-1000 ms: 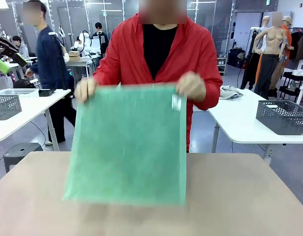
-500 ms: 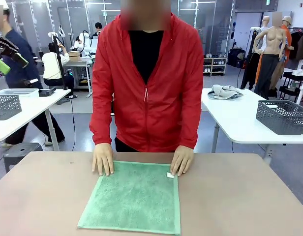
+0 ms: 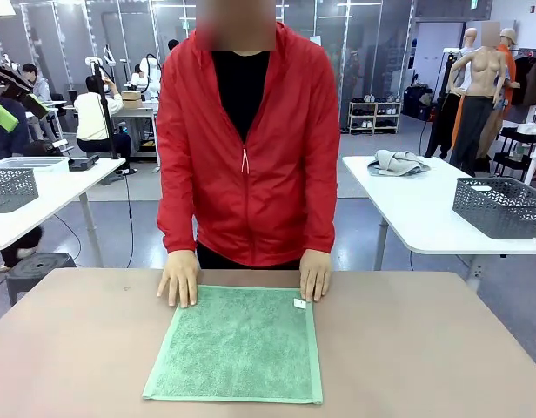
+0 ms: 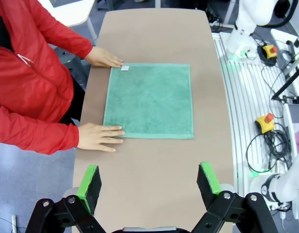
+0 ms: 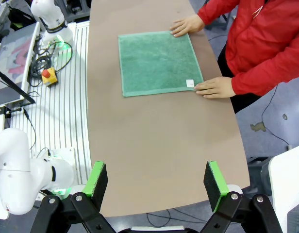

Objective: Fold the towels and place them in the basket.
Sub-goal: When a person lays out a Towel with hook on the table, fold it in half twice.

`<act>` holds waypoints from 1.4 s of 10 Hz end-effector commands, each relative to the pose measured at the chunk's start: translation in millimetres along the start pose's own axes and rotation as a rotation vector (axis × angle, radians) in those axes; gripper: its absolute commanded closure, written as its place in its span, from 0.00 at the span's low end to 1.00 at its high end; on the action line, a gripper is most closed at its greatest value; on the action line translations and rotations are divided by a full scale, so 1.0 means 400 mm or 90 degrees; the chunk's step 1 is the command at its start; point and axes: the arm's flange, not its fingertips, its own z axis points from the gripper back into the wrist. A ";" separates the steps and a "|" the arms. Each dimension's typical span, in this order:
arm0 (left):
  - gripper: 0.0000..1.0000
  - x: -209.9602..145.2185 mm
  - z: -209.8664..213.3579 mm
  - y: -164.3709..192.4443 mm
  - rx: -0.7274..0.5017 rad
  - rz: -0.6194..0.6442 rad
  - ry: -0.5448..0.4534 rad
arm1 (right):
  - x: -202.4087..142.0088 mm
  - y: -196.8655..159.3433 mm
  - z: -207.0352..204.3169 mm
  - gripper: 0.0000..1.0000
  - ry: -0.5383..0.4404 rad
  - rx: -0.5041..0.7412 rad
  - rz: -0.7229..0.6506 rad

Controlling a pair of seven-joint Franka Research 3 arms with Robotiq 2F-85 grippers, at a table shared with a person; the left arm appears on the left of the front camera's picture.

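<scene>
Left wrist view: left jaws and right jaws hang spread wide and empty, well above the surface (image 4: 154, 160). Beyond them the green towel (image 4: 149, 101) lies flat, with the person's hands (image 4: 98, 137) at two of its corners. Reaching in now could nip fingers or bunch the cloth.

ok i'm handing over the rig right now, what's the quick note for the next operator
Left gripper: open, holding nothing, raised above the table.
Right gripper: open, holding nothing, also raised.
Green towel: spread flat and unfolded on the table, with the person's hands at its two far corners.
Done: towel laid out.
Left: every fold, then placing it in the basket.
</scene>
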 end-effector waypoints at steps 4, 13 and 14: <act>0.00 0.003 0.003 -0.004 0.004 -0.001 0.000 | 0.003 0.003 -0.002 0.00 -0.003 -0.001 0.003; 0.00 0.265 -0.187 -0.139 0.068 -0.053 0.208 | 0.324 0.185 -0.232 0.00 0.214 -0.056 0.039; 0.00 0.302 -0.250 -0.176 0.067 -0.068 0.246 | 0.352 0.214 -0.298 0.00 0.234 -0.054 0.050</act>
